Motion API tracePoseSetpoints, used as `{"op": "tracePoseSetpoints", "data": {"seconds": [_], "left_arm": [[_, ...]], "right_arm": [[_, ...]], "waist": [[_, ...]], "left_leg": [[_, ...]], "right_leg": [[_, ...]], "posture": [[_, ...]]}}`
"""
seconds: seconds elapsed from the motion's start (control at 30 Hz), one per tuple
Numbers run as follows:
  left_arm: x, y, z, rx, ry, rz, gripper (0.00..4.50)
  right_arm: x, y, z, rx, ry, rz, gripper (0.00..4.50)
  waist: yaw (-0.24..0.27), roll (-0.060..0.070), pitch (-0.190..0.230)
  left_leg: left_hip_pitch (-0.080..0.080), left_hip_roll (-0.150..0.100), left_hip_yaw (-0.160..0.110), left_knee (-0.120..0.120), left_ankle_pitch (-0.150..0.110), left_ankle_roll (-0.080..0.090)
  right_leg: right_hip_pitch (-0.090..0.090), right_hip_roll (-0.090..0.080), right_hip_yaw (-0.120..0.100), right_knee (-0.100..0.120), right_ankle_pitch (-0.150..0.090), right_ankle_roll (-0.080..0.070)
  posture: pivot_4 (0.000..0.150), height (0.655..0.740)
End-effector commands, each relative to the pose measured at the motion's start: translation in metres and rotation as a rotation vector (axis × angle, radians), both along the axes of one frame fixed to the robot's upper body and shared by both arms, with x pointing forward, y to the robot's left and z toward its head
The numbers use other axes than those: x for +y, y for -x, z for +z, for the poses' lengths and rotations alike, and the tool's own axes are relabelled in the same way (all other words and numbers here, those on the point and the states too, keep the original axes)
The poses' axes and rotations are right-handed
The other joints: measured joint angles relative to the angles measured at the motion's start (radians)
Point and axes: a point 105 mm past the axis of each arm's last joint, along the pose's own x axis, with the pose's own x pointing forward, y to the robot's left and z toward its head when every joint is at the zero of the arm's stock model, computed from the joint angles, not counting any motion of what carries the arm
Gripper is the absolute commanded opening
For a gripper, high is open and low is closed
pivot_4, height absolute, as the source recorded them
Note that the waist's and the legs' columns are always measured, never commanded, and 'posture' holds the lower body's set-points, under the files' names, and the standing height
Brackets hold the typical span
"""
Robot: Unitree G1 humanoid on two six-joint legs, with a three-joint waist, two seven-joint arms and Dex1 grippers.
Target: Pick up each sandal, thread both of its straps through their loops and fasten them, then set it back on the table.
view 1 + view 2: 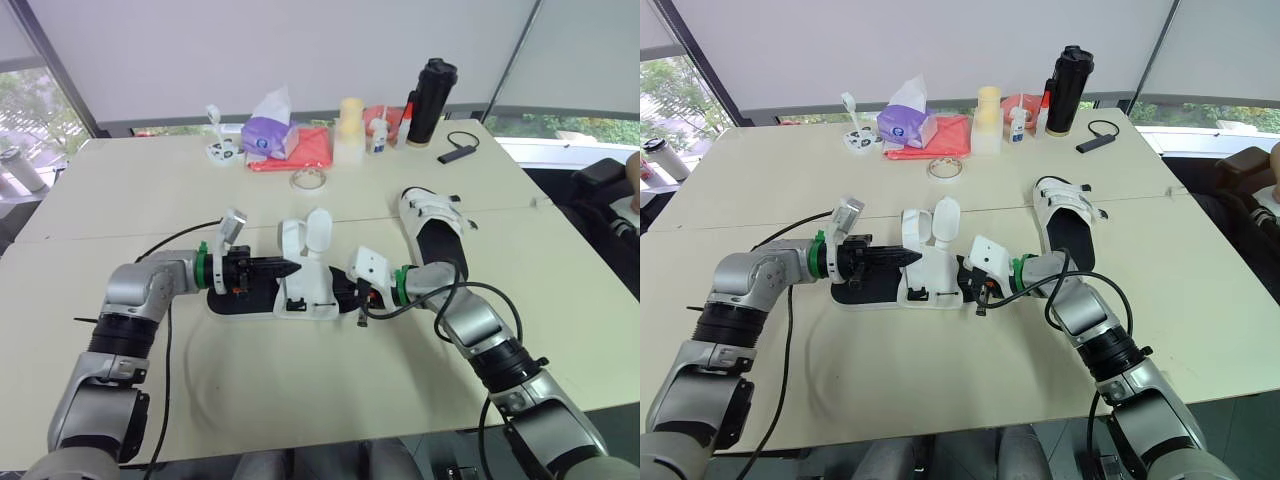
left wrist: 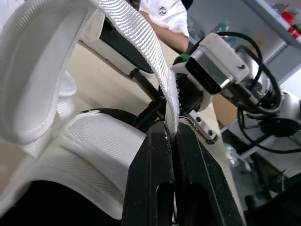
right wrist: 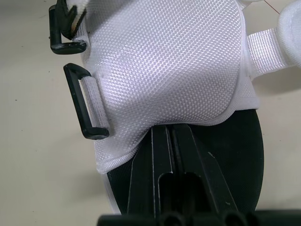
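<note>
The left gripper's (image 2: 172, 128) two black fingers (image 2: 150, 160) are shut tight on a white strap (image 2: 143, 44). The strap goes up from the finger tips and bends over. It belongs to the near sandal (image 1: 312, 292), which lies flat on the table (image 1: 300, 390) between the two grippers. The left gripper comes at this sandal from the robot's left side.

The right gripper's (image 3: 171, 129) fingers (image 3: 200, 162) are pressed together too. Their tips sit right at the edge of the sandal's white cloth flap, over the black sole (image 3: 235, 155). I cannot tell if they pinch the cloth or just touch it. Two black loops (image 3: 94, 134) hang off the side of the flap, and both look empty. The right gripper comes from the robot's right side.

This sandal's other strap stands up loose in the middle.

The other sandal (image 1: 437, 228) lies on the table to the right and a bit farther back, apart from both grippers. Its white straps lie across the top.

Along the far edge of the table are a purple tissue pack (image 1: 265, 135), a red cloth (image 1: 315, 150), a black bottle (image 1: 428, 100) and a roll of tape (image 1: 310, 180).

A person in a white shirt (image 2: 164, 14) is at the right side of the table.
</note>
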Motion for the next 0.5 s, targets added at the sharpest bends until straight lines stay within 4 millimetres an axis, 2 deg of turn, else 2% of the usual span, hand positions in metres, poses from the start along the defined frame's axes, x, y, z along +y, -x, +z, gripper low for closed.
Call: {"op": "tracePoseSetpoints", "data": {"seconds": [0.03,0.5], "left_arm": [[-0.0021,-0.0012,0.0053,-0.058,-0.007,-0.015,0.07],[-0.0099,-0.0052,0.0139,-0.079,-0.006,-0.062,0.07]], "right_arm": [[-0.0054,0.0029,-0.0183,0.05,0.049,-0.026,0.0],[-0.0054,0.0056,-0.019,0.054,0.051,-0.026,0.0]], "waist": [[0.0,0.0,0.0],[0.0,0.0,0.0]], "left_leg": [[0.0,0.0,0.0,0.0,0.0,0.0],[0.0,0.0,0.0,0.0,0.0,0.0]], "right_leg": [[0.0,0.0,0.0,0.0,0.0,0.0],[0.0,0.0,0.0,0.0,0.0,0.001]], "posture": [[0.15,0.74],[0.15,0.74]]}}
